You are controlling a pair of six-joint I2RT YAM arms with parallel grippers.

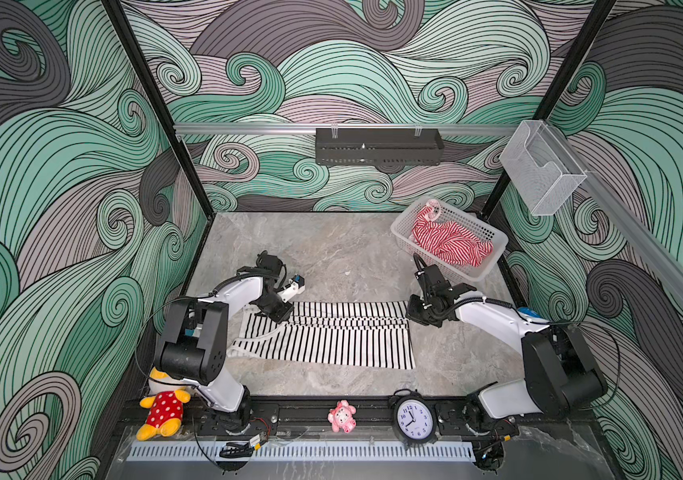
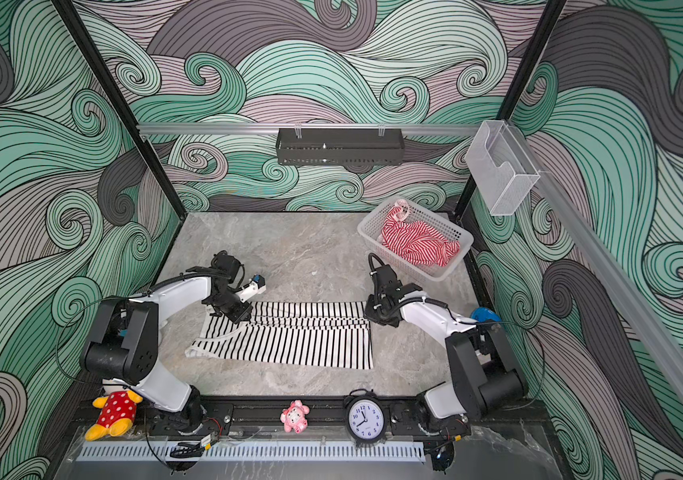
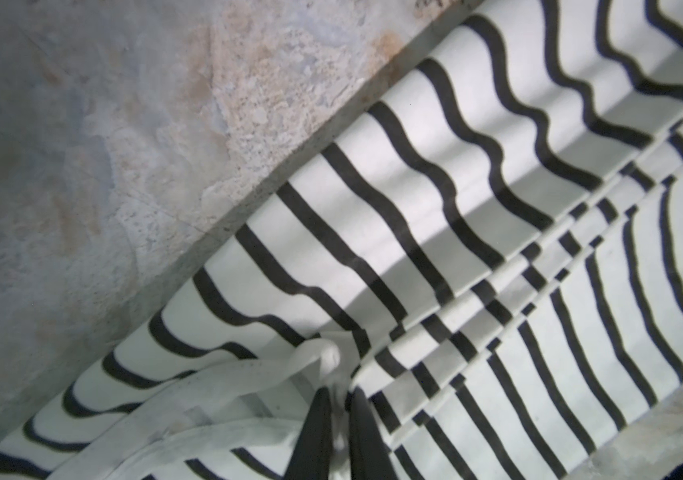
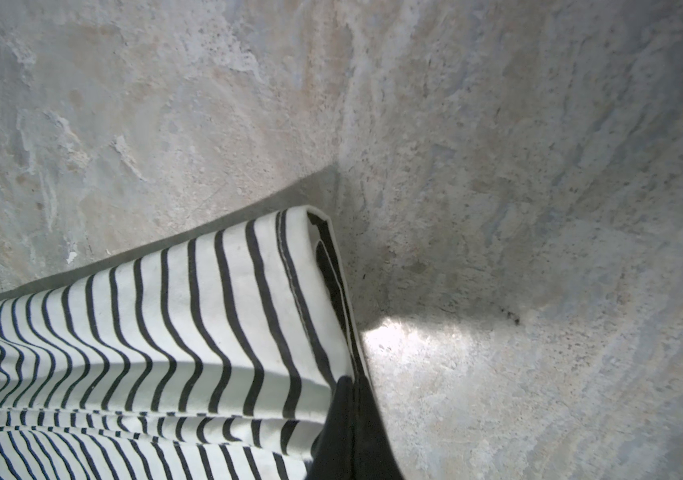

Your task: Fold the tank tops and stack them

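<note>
the grey stone-look table (image 1: 331, 249) fills the floor of the cell in both top views; on its near half, between the two arms, the black-and-white tank top (image 1: 331, 340) lies spread flat, straps toward the left arm and hem toward the right arm, its far long edge doubled over toward the near side in a narrow band; the white mesh basket (image 1: 487, 266) sits at the far right corner of the table, well apart from that top, and the red-and-white tank top (image 1: 450, 243) lies crumpled inside it, a pale strap loop poking up at its far end; the left gripper (image 1: 280, 316) is down on the far left corner of the black-and-white tank top, at the strap end; in the left wrist view its two dark fingers (image 3: 315, 436) stand almost together with only a slim gap, and pale strap trim is bunched and pinched in that gap; the right gripper (image 1: 416, 315) is down on the far right corner of the same top, at the hem; in the right wrist view its fingers (image 4: 348, 419) are pressed fully together on the stitched hem edge, folded layers of cloth fanning away from them; on the black rail at the near edge stands a black alarm clock (image 1: 413, 419), its white dial carrying readable numerals one to twelve; a red polka-dot plush toy (image 1: 163, 409) lies by the left arm's base, and a small pink toy (image 1: 341, 415) sits just left of the clock
</note>
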